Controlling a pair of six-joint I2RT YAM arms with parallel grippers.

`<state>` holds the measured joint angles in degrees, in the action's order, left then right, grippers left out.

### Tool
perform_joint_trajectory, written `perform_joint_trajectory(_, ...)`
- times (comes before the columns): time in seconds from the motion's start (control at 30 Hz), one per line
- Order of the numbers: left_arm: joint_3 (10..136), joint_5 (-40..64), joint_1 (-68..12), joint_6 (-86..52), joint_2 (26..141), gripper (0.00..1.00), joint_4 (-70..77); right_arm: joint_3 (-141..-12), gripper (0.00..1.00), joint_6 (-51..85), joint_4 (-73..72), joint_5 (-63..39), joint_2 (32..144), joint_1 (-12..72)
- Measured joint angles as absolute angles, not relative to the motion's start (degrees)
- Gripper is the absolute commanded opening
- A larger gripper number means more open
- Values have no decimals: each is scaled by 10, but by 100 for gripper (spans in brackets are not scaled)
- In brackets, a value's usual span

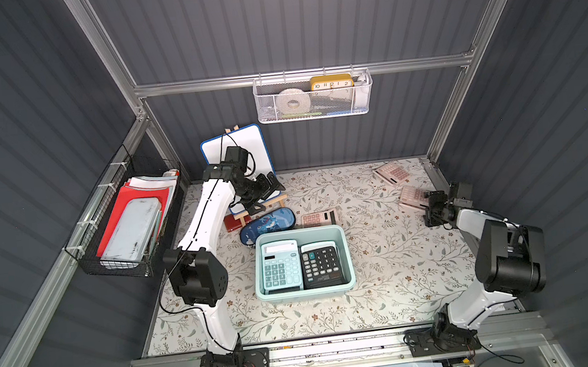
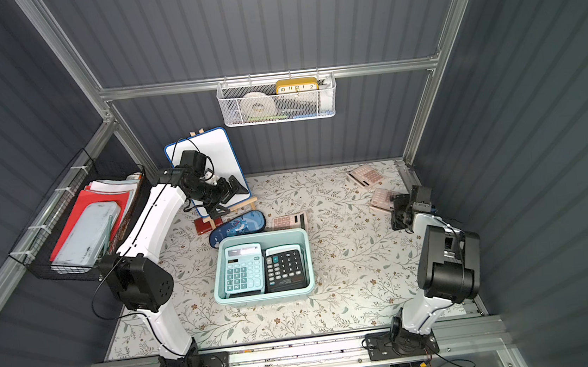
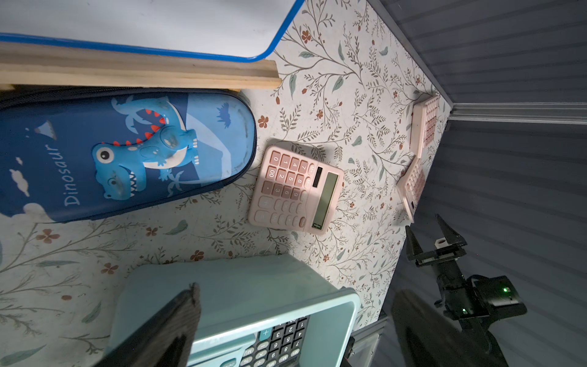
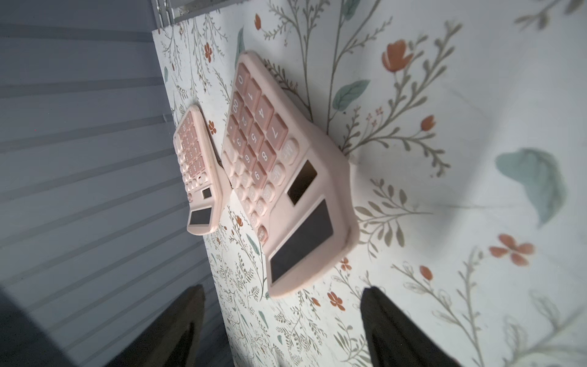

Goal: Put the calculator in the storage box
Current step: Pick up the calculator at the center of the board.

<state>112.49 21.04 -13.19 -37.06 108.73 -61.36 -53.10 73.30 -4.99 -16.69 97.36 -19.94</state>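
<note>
**tubs_n_bots:** ok, which arm is actually placed for this one?

**yam_fan:** Right one, easily. The right gripper (image 4: 282, 290) sits just short of the pale pink plastic calculator (image 4: 286, 178), which lies flat on the floral-print table cover (image 1: 384, 256) near the right-hand wall. Its fingers are spread wide with nothing between them. The left gripper (image 1: 268, 185) is also spread and empty. It's over by the blue-rimmed whiteboard (image 1: 244, 141), well apart from that calculator.

**tubs_n_bots:** how does it lie relative to the fingers?

**yam_fan:** The long axis runs pretty much straight away from the gripper, display end nearest, a bit skewed. So I reckon the gripper has to slide forward over that end, then pinch across the width. A second pink calculator (image 4: 198, 171) sits right beside it. Can't tell if they touch.

**tubs_n_bots:** and the box?

**yam_fan:** The pale mint-teal rectangular plastic storage box (image 1: 299, 232) is mid-table, on the robot's left of the pink one and nearer the arm bases. A teal calculator (image 1: 281, 266) and a black calculator (image 1: 324, 266) already fill its floor, so the pink one probably lands on top.
</note>
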Motion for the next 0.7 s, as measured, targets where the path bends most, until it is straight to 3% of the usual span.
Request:
perform_joint_trajectory(0.37,1137,210,-132,-371,1093,99,-618,-535,82,797,-108,-163,1027,-198)
perform_joint_trajectory(0.7,1137,207,-132,-371,1093,99,-619,-494,99,816,-97,-163,947,-186)
